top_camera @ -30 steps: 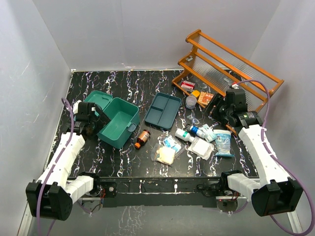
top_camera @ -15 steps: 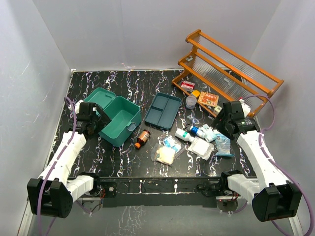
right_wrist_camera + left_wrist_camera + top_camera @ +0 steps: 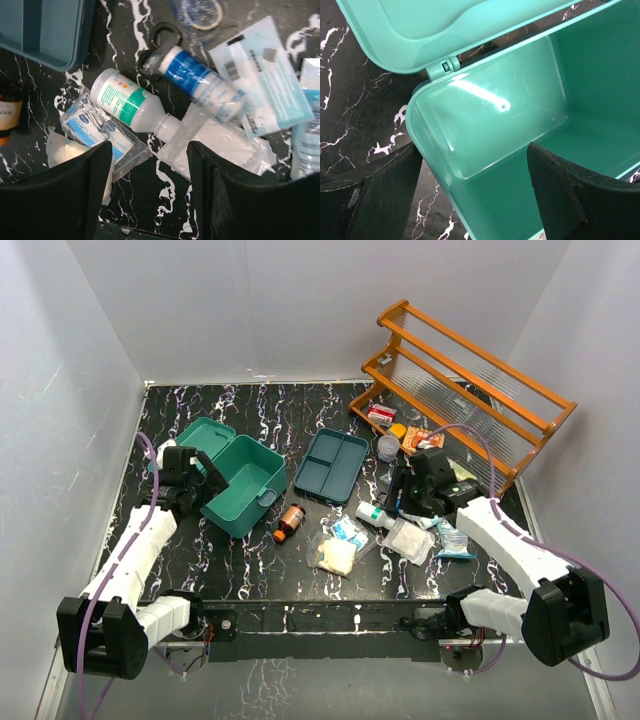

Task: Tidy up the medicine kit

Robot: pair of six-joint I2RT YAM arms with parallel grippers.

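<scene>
- No word, brand or number can be read in any view.
- White bottle [image 3: 127,102]: its green label carries a few small coloured dots, and the print is too fine to read.
- Blue-labelled bottle [image 3: 200,82], just right of the white bottle: the white lettering is blurred.
- Pale blue sachet [image 3: 262,80], further right of the white bottle: a black barcode and lines of tiny, illegible print.
- Amber bottle [image 3: 9,107], left of the white bottle: pale label, lettering unreadable.
</scene>
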